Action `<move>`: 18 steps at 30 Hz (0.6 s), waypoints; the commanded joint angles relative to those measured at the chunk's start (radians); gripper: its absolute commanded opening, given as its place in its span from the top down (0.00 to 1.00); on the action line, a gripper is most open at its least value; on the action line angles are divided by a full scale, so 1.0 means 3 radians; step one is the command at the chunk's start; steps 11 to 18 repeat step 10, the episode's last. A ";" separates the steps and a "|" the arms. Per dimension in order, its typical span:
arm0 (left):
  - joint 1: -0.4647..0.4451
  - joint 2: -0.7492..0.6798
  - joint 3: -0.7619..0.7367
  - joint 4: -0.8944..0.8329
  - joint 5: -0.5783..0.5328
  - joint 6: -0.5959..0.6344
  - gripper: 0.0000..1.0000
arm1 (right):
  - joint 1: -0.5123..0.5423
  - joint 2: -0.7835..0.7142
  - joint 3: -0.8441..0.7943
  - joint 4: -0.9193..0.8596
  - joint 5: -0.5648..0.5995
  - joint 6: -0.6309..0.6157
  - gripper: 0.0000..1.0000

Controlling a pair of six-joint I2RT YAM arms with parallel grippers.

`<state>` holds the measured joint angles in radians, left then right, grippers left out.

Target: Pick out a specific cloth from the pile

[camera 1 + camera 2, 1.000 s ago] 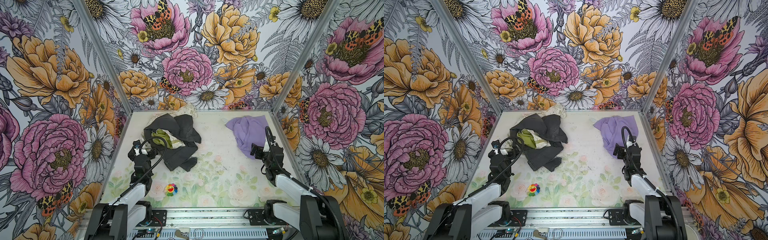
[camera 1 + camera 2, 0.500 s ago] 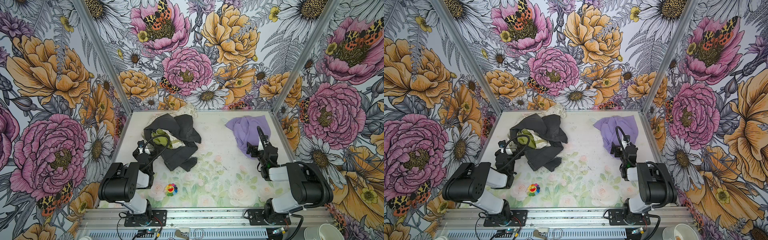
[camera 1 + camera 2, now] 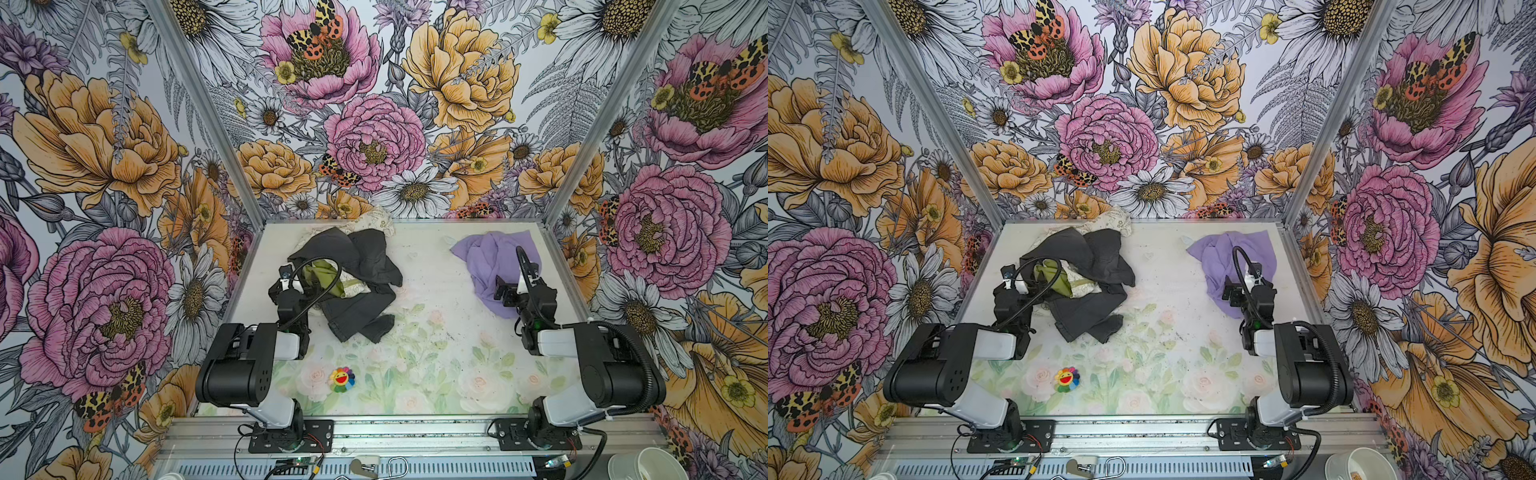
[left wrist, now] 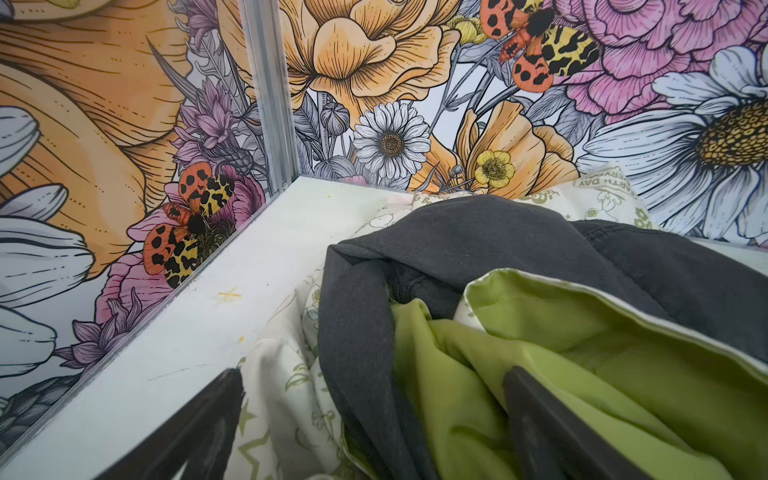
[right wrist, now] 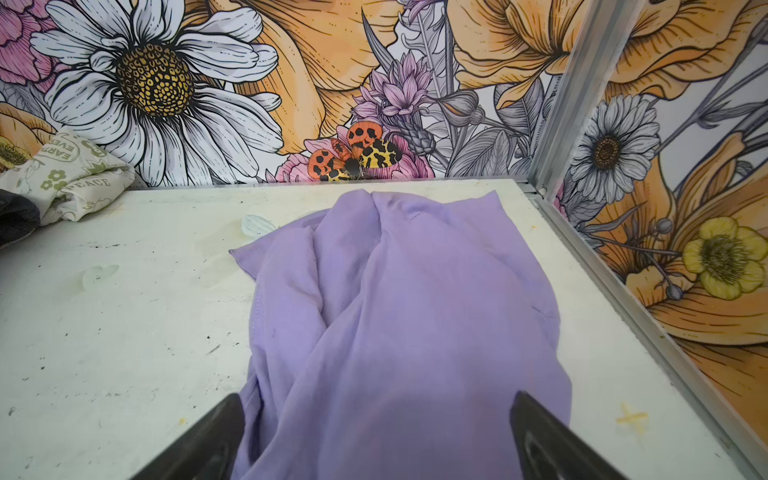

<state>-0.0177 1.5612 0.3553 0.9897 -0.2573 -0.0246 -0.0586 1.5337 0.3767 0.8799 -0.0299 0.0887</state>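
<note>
Lavender fabric marks your target: the cloth (image 3: 486,257) lies crumpled and alone in the upper right of the table (image 3: 432,270) in both top views. It is near the right wall and well apart from the pile (image 3: 361,270).

The pile sits in the upper left of the table. In it a grey garment (image 3: 365,257) drapes over an olive piece (image 3: 322,276) and a cream printed piece (image 3: 376,216).

Your right gripper (image 5: 376,397) hangs at the near end of the cloth with its jaws spread wide. In the right wrist view its 2 fingers (image 5: 208,436) stand on either side of the purple folds and grasp nothing. You cannot tell whether they touch the fabric.

Your left gripper (image 4: 372,374) is likewise released, jaws wide apart, at the left edge of the pile. In the left wrist view, 1 finger is over the cream piece and the other over the olive piece, with a fold of the grey garment between them.

Both the cloth and the pile rest on the table. A small flower toy (image 3: 342,379) lies in the lower middle of both top views.
</note>
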 commanded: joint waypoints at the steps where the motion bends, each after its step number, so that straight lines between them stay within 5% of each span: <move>1: -0.0036 -0.0024 0.0023 -0.0048 -0.0058 0.0080 0.01 | -0.0010 0.0014 0.0015 0.0052 0.0085 0.0051 0.00; 18: -0.0060 -0.0051 -0.0023 0.0043 -0.0137 0.0086 0.01 | -0.0010 0.0016 0.0015 0.0054 0.0084 0.0051 0.01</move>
